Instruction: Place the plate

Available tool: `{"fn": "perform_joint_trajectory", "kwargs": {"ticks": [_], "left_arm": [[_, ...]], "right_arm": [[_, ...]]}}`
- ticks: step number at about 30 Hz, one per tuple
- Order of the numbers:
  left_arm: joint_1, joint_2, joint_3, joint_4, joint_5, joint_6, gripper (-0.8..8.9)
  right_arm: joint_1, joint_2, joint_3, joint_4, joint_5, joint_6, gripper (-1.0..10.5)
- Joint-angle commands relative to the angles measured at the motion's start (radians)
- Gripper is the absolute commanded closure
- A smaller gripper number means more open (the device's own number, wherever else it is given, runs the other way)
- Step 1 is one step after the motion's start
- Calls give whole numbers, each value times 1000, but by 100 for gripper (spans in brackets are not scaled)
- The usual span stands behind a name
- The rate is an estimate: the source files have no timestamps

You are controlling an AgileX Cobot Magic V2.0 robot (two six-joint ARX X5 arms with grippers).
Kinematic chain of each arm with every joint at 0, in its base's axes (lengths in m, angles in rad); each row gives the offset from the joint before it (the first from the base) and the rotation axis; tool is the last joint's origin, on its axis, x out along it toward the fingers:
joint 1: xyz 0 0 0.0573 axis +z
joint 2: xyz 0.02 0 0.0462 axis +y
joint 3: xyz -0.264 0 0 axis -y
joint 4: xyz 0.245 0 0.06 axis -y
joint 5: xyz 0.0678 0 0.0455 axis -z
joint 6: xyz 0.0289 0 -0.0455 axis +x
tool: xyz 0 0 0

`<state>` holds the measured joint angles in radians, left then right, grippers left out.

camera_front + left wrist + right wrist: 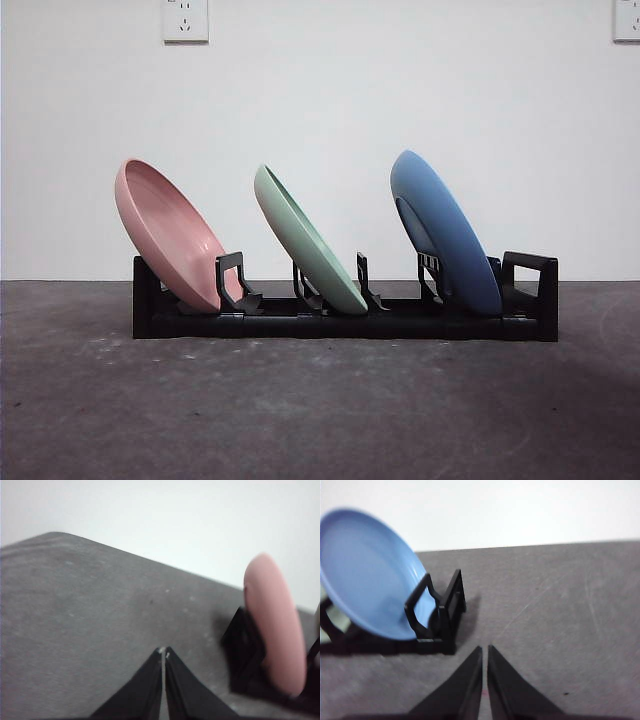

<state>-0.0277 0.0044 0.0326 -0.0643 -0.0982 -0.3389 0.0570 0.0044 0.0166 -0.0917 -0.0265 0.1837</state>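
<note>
Left wrist view shows us the left gripper [164,652] with its two black jaws pressed together, tips nearly touching, nothing between them, poised above bare grey table [90,610]. Beside it we see the pink plate [274,625] edge-on in the end of the black rack [245,655]; this picture is blurred, and the rack runs off the picture's edge. In the right wrist view we find the right gripper [485,650] likewise closed and empty, its tips just short of the rack's other end, where the blue plate [367,570] leans in its slot behind an end bracket; part of that plate is cut off at the picture's border. From the front view we read all three plates standing tilted in the rack [345,322]: pink plate [165,230] at one end, green plate [305,240] in the middle, blue plate [450,235] at the other end, each apart from its neighbour. Neither arm appears in this view. Two wall sockets [185,20] sit high on the white wall, the second cropped at the corner.
</note>
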Motion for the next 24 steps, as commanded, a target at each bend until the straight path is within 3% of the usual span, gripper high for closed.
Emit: {"fn": "perform_joint_trajectory", "kwargs": {"ticks": [1, 5, 7, 10, 15, 21, 24], "left_arm": [[-1, -1, -19, 50, 5, -155, 807], [-1, -1, -11, 118, 5, -206, 806], [-1, 0, 18, 99, 8, -279, 804], [-1, 21, 82, 22, 58, -310, 804], [-1, 121, 245, -142, 177, -285, 803], [-1, 313, 502, -364, 332, -165, 803], [-1, 415, 634, -479, 410, -131, 803]], "right_arm": [[-1, -1, -3, 57, 1, 169, 930], [-1, -1, 7, 174, 2, 282, 931], [-2, 3, 46, 147, 5, 354, 932], [-2, 44, 137, 45, -2, 389, 932], [-2, 196, 346, -98, -99, 316, 932], [-1, 441, 639, -341, -220, 157, 932], [0, 546, 785, -455, -257, 116, 932]]}}
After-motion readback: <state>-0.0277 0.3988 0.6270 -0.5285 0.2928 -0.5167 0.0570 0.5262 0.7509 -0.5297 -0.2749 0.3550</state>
